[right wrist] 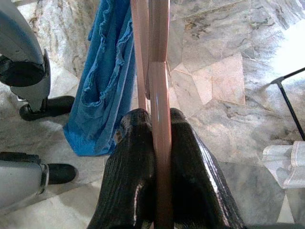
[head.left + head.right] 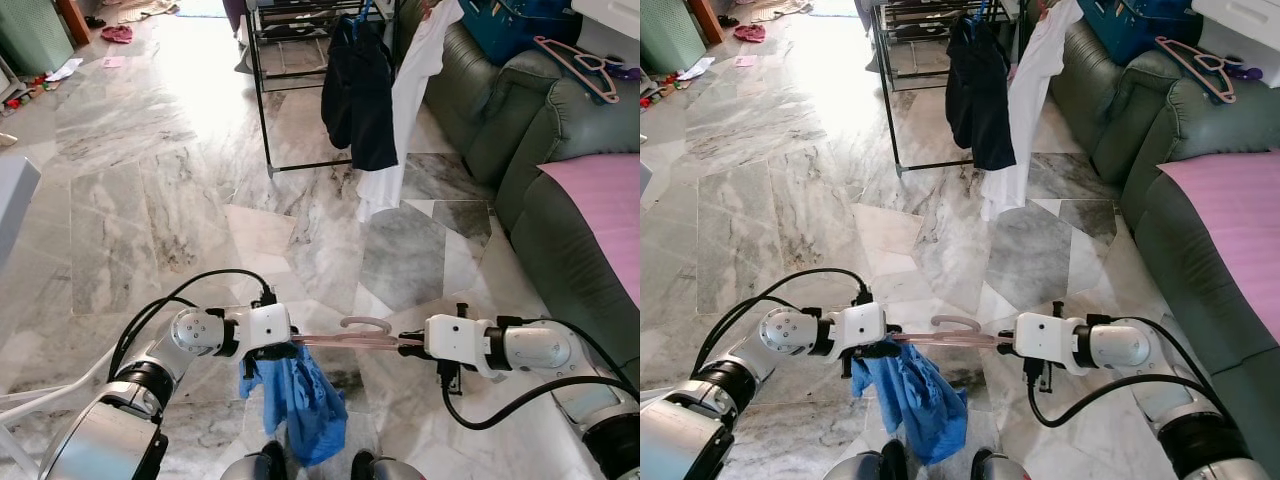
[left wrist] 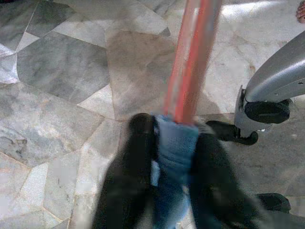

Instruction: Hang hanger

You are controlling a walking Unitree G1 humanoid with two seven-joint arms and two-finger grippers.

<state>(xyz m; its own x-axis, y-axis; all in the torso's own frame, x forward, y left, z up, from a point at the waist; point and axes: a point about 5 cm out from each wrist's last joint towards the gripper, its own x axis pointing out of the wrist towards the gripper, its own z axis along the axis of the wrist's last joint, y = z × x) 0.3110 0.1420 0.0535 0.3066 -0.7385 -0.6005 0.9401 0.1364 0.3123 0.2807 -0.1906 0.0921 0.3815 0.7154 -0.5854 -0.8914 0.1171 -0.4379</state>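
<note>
Low in front of the robot, the two grippers face each other with a pink hanger (image 2: pixel 355 338) stretched level between them. The left gripper (image 2: pixel 285 350) has its black fingers (image 3: pixel 136 176) pinched on one end of the hanger together with a bunch of the blue garment (image 2: pixel 298 395) — the cloth droops from that end down toward the robot's feet. The right gripper (image 2: pixel 408 342) is clamped on the other end, its fingers (image 1: pixel 133 162) pressed tight against the pink bar with no gap showing. The hanger's hook stands up at the middle. Beyond, across the marble floor (image 2: pixel 150 200), a black drying rack (image 2: pixel 265 90) carries a dark garment (image 2: pixel 357 95) and a white shirt (image 2: pixel 400 120) — just beside a green sofa (image 2: pixel 530 150), where another pink hanger (image 2: pixel 580 62) lies.
</note>
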